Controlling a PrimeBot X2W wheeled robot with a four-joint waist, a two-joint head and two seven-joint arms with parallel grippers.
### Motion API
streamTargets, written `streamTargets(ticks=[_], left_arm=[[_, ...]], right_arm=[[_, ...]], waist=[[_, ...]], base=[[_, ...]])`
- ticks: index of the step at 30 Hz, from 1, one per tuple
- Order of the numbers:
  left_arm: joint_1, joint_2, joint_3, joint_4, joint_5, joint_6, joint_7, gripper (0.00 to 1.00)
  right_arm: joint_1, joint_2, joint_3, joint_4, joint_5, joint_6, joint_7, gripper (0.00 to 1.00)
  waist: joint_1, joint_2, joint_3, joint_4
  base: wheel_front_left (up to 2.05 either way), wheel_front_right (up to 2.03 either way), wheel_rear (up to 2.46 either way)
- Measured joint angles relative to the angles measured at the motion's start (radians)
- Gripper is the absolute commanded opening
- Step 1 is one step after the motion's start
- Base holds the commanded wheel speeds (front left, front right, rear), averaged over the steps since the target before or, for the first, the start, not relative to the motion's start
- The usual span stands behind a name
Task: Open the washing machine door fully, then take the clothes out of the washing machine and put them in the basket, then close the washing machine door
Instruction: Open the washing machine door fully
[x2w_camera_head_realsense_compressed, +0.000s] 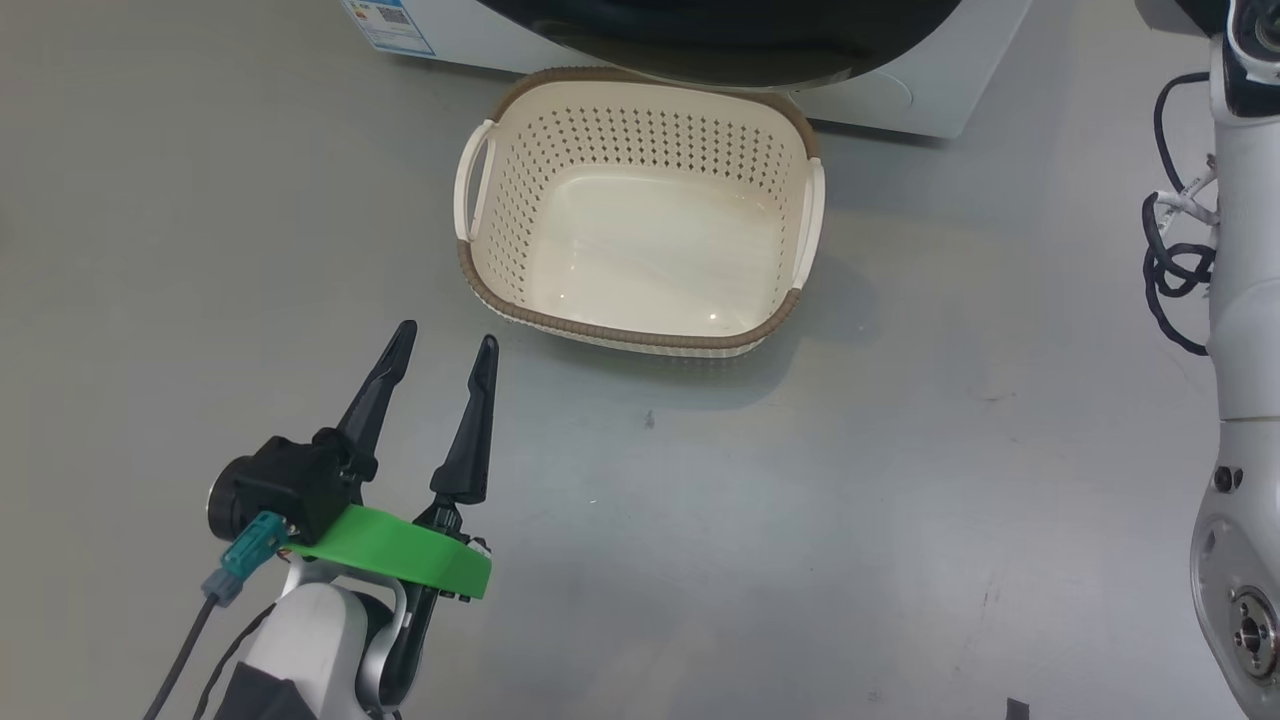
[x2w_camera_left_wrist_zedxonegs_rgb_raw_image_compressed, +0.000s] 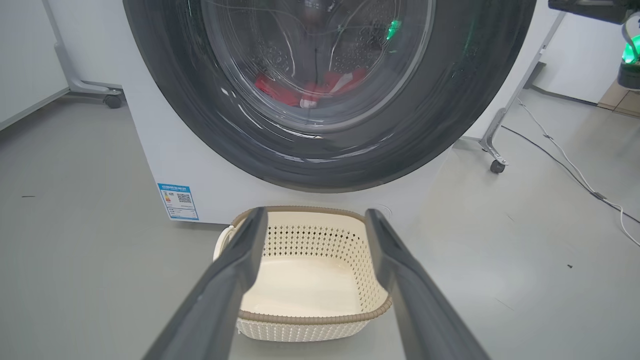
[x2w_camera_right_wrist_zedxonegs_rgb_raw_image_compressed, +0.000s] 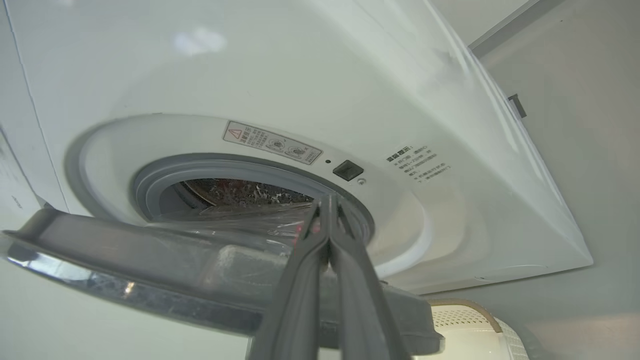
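The washing machine stands white at the far side of the floor. The washing machine door has a glossy black rim and stands ajar, its grey inner side showing in the right wrist view. My right gripper is shut, its fingers reaching over the door's inner edge toward the grey seal. Red clothes lie in the drum behind the glass. The cream basket sits empty on the floor below the door. My left gripper is open, low and just short of the basket's near left corner.
A blue label marks the machine's lower front corner. My right arm's pale forearm with black cables runs up the right edge. A wheeled frame leg and loose floor cables lie to one side of the machine, another caster to the other.
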Motion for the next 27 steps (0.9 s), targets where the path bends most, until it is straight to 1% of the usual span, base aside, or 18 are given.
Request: streamTargets(ticks=[2,3,10,16,22,25,27], left_arm=[[0.000,0.000,-0.001,0.001,-0.003,0.000,0.000,1.00],[-0.001,0.000,-0.001,0.001,-0.004,0.000,0.000,1.00],[-0.011,0.000,-0.013,0.006,-0.022,0.000,0.000,1.00],[-0.011,-0.001,-0.007,0.008,-0.023,0.000,0.000,1.00],[-0.011,-0.001,-0.005,0.009,-0.033,0.000,0.000,1.00],[-0.011,-0.001,-0.007,0.010,-0.045,0.000,0.000,1.00],[-0.011,-0.001,-0.007,0.010,-0.045,0.000,0.000,1.00]], right_arm=[[-0.020,0.010,-0.005,0.011,0.026,-0.002,0.021,0.00],[-0.029,0.014,-0.007,0.016,0.037,-0.009,0.032,0.00],[-0.085,0.016,-0.008,0.057,0.067,-0.010,0.089,0.00],[-0.096,0.039,-0.035,0.104,0.142,-0.029,0.139,0.00],[-0.127,0.038,-0.075,0.135,0.200,-0.045,0.172,0.00],[-0.133,0.038,-0.084,0.154,0.207,-0.046,0.184,0.00],[-0.135,0.036,-0.085,0.169,0.212,-0.054,0.197,0.00]], waist=[[0.0000,0.0000,0.004,0.009],[0.0000,0.0000,0.006,0.013],[0.0000,0.0000,0.015,0.043],[0.0000,0.0000,0.013,0.057],[0.0000,0.0000,0.010,0.064],[0.0000,0.0000,0.009,0.069],[0.0000,0.0000,0.008,0.072]], base=[[0.00,0.00,0.00],[0.00,0.00,0.00],[0.00,0.00,0.00],[0.00,0.00,0.00],[0.00,0.00,0.00],[0.00,0.00,0.00],[0.00,0.00,0.00]])
